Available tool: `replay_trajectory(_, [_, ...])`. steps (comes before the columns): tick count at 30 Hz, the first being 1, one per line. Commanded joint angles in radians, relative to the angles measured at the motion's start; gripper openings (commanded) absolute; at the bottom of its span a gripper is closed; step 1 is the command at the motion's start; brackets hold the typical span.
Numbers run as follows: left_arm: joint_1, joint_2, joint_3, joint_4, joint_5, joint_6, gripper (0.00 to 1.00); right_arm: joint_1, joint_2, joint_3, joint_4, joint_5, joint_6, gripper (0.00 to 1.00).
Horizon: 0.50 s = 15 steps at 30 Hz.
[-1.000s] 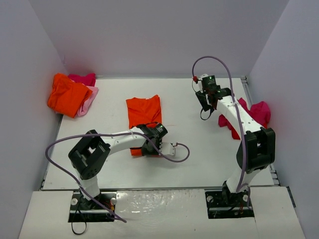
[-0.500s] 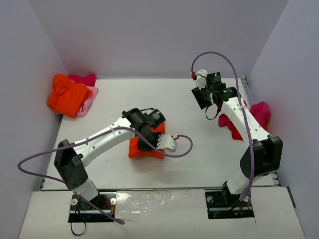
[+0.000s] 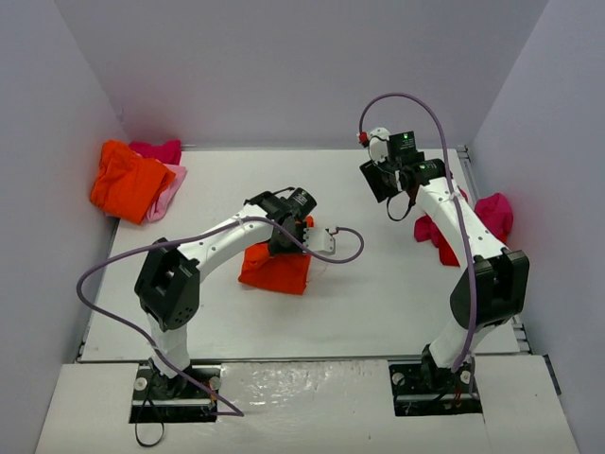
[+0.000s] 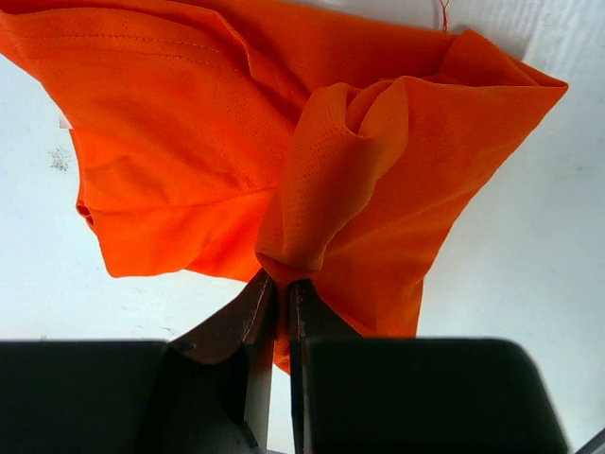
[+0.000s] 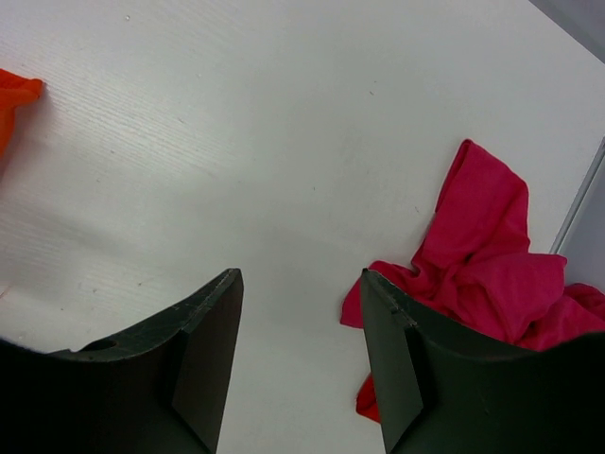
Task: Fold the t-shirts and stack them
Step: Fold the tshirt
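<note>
My left gripper point(image 4: 282, 284) is shut on a bunched fold of the bright orange t-shirt point(image 4: 189, 142), which hangs crumpled from the jaws onto the white table. From above, this orange t-shirt point(image 3: 274, 271) is a short bundle at centre-left under the left gripper point(image 3: 285, 242). A crumpled magenta t-shirt point(image 3: 477, 219) lies at the right edge. My right gripper point(image 3: 382, 180) hovers open left of it with nothing between its fingers. In the right wrist view the gripper point(image 5: 298, 279) is above bare table, the magenta t-shirt point(image 5: 487, 274) beside its right finger.
A pile of shirts sits in the back left corner: orange point(image 3: 126, 180) on top, magenta point(image 3: 157, 149) behind, pale pink point(image 3: 170, 189) at its right side. Grey walls close the table point(image 3: 378, 284) on three sides. Purple cables loop off both arms.
The left arm has swung round with the orange t-shirt in its jaws; the shirt went from lying long and flat to a short bundle. The right gripper drifted slightly left.
</note>
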Motion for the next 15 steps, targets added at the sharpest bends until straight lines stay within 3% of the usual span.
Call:
replay_trajectory(1, [0.016, -0.018, 0.096, 0.04, -0.024, 0.03, 0.0, 0.0, 0.018, 0.049, 0.026, 0.006, -0.022, 0.5])
replay_trajectory(8, [0.029, -0.108, 0.083, -0.016, 0.025, 0.012, 0.0, 0.001, 0.009, 0.033, 0.037, 0.007, -0.004, 0.49])
replay_trajectory(15, [-0.039, -0.282, 0.03, -0.231, 0.163, -0.01, 0.0, 0.002, -0.047, 0.013, 0.037, 0.026, 0.008, 0.49])
